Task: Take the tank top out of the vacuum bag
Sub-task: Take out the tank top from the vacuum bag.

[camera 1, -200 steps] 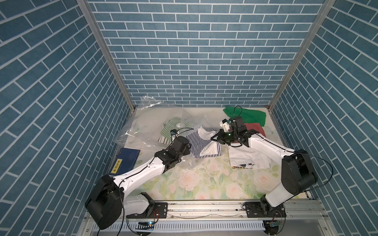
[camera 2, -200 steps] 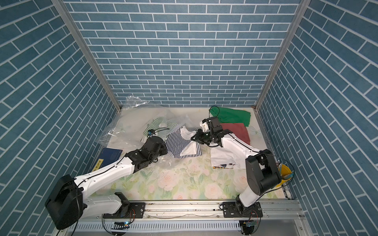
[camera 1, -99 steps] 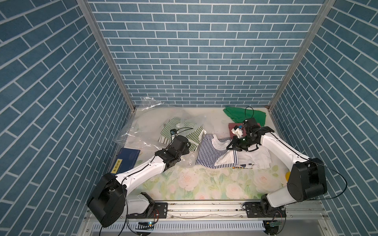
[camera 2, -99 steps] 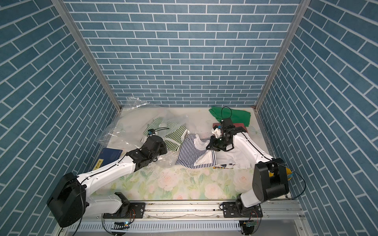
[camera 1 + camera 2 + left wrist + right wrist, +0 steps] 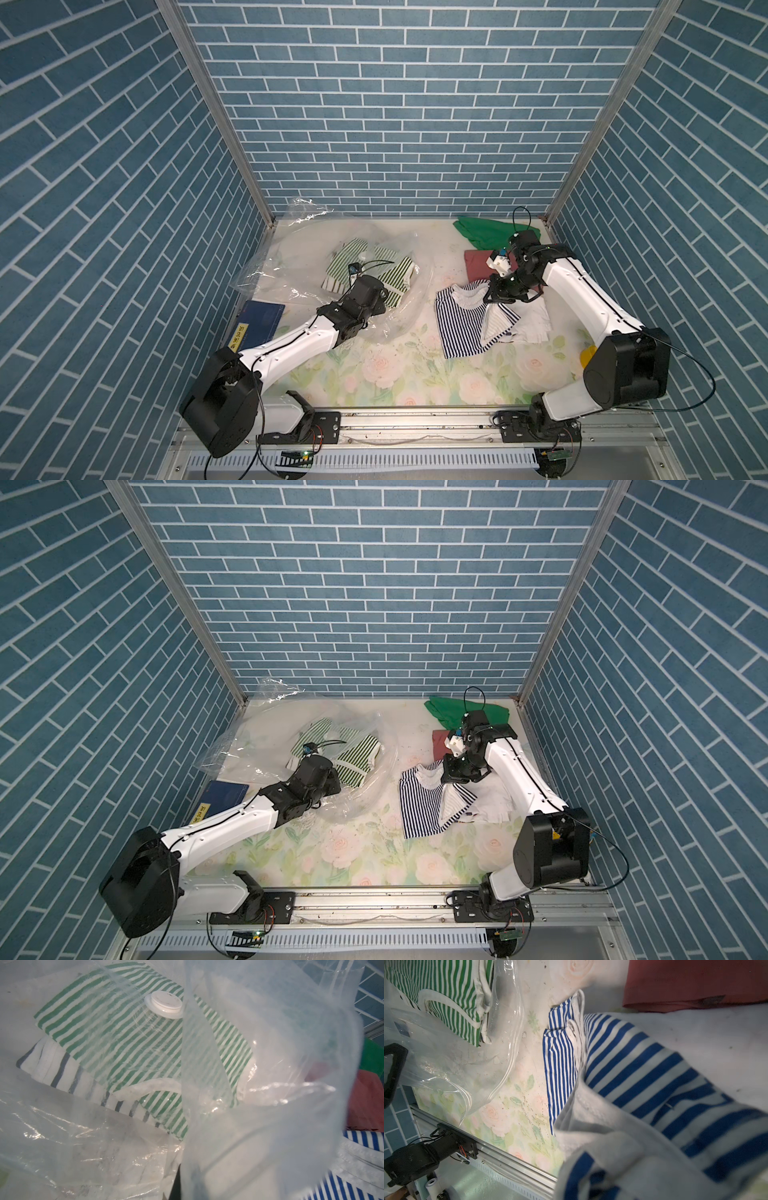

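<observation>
Right fingers (image 5: 491,296) pinch the tank top (image 5: 459,328) edge, outside the vacuum bag (image 5: 399,316).

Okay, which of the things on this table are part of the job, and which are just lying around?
Job: vacuum bag, blue-striped tank top.
Lying about: green-striped top inside the bag, white garment, red cloth, green cloth, blue book.

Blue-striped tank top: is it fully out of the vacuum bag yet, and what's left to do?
Done: the blue-striped tank top lies on the table, clear of the vacuum bag. In hand: the right gripper is shut on its white-trimmed upper edge, and the left gripper pinches the bag's plastic. Left: probably just releasing both. A green-striped garment is inside the bag.
</observation>
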Action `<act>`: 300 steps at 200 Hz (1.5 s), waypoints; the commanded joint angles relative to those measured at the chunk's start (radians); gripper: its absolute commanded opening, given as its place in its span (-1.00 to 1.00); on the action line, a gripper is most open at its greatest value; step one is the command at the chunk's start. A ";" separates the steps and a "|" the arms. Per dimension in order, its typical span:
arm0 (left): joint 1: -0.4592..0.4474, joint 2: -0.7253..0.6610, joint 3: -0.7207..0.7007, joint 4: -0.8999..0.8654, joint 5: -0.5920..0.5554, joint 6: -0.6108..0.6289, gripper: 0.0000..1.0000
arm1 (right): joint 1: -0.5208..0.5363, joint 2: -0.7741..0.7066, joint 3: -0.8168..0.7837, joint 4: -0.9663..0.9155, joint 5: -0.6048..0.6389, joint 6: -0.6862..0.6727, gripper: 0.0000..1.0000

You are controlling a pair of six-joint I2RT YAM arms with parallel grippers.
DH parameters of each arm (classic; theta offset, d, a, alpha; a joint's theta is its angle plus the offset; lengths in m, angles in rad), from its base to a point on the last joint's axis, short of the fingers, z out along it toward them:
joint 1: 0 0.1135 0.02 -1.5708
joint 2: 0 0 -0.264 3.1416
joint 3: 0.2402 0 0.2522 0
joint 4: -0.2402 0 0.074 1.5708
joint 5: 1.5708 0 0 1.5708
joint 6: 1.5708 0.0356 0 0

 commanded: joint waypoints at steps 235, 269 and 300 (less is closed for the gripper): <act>0.008 0.026 0.015 0.014 0.004 0.027 -1.00 | -0.184 -0.071 -0.099 0.054 0.416 0.065 -1.00; 0.010 0.027 0.020 0.007 0.002 0.027 -1.00 | -0.201 -0.037 -0.118 0.110 0.481 0.060 -1.00; 0.010 0.028 0.018 0.009 0.001 0.027 -1.00 | -0.230 0.001 -0.161 0.172 0.491 0.070 -0.95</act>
